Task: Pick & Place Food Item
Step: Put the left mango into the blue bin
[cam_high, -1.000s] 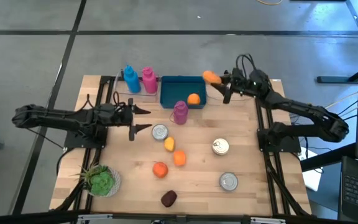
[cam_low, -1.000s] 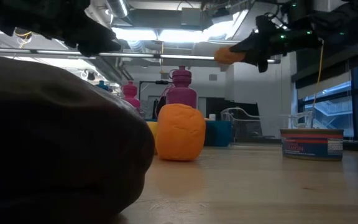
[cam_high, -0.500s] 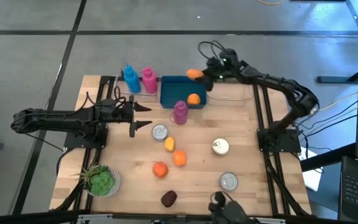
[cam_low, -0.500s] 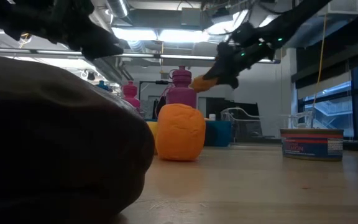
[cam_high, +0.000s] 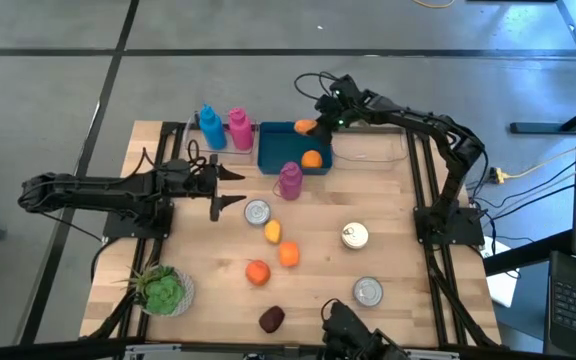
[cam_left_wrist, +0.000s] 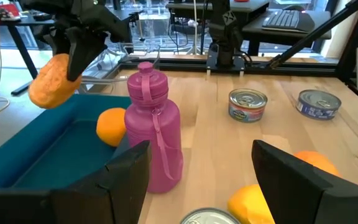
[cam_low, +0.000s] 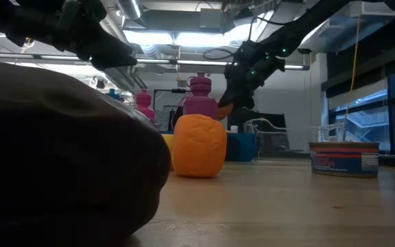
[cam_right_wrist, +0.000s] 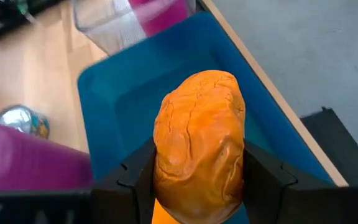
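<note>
My right gripper is above the far right part of the blue bin, shut on an orange lumpy food item, also seen as the orange lump in the left wrist view. An orange fruit lies inside the bin. My left gripper hovers open at the table's left, near a tin can. A purple bottle stands just in front of the bin. My right gripper pinches the orange food item between its two fingers, one on each long side of it. The fingers slant down from the table's right. The item is lifted clear above the bin, its free end sticking out past the fingertips.
Blue and pink bottles stand left of the bin. Yellow and orange food pieces, two more cans, a green plant-like item and a dark lump lie on the near half.
My right gripper has carried the orange food item from beyond the bin's right side toward the table's left and lower, and now holds it over the bin's far right part. The left arm has kept still.
</note>
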